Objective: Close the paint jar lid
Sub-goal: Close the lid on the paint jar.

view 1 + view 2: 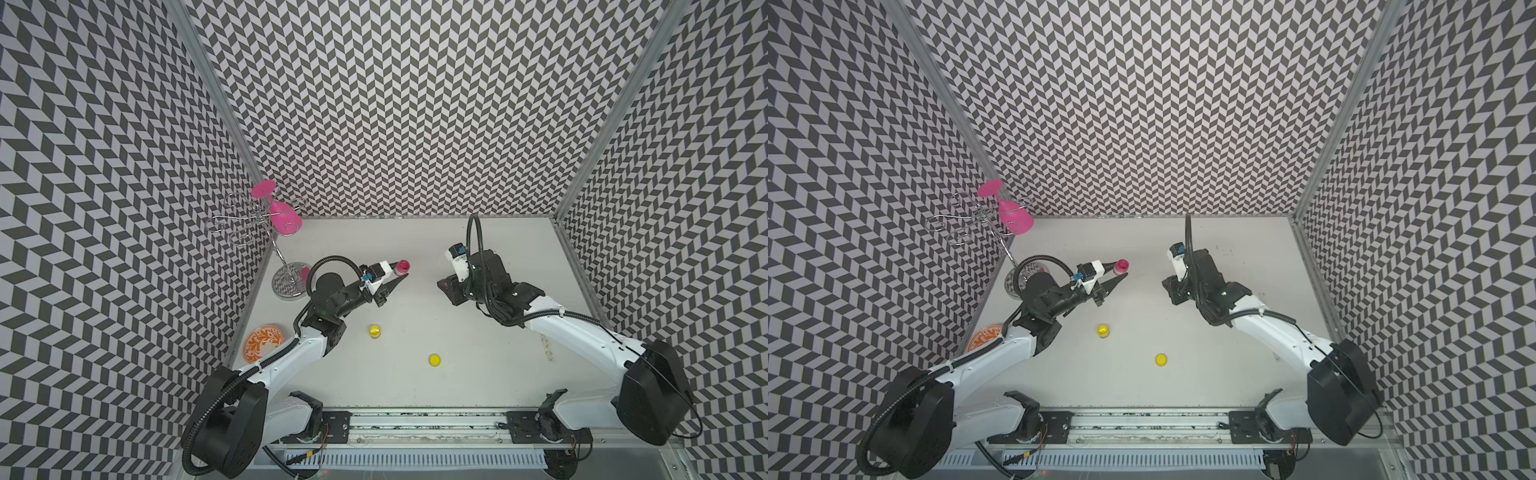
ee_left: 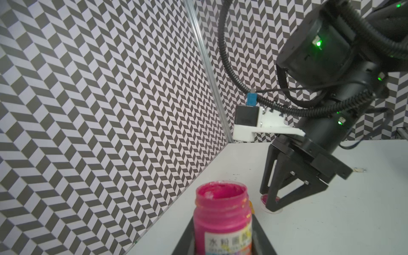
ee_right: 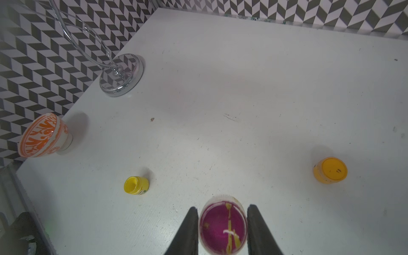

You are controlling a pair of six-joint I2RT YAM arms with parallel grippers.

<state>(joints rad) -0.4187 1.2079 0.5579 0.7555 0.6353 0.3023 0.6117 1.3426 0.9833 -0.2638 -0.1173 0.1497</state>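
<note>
Left wrist view: the open pink paint jar (image 2: 223, 220) is seen clamped upright between the closed-in fingers of the left gripper (image 1: 398, 273), toward the back of the white table (image 3: 242, 88). Near it, the paint-stained lid (image 3: 223, 227) is pinched on both sides by the right gripper (image 3: 222, 207), lying inner side down on the tabletop.

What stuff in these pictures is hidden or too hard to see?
Pink lid: under the right gripper in both top views, so it cannot be made out; the right wrist view's edge cuts part off.
Pink paint jar: its bottom and part of its label are cut off by the left wrist view's edge.
Orange bowl: partly covered by the left arm in both top views.
</note>
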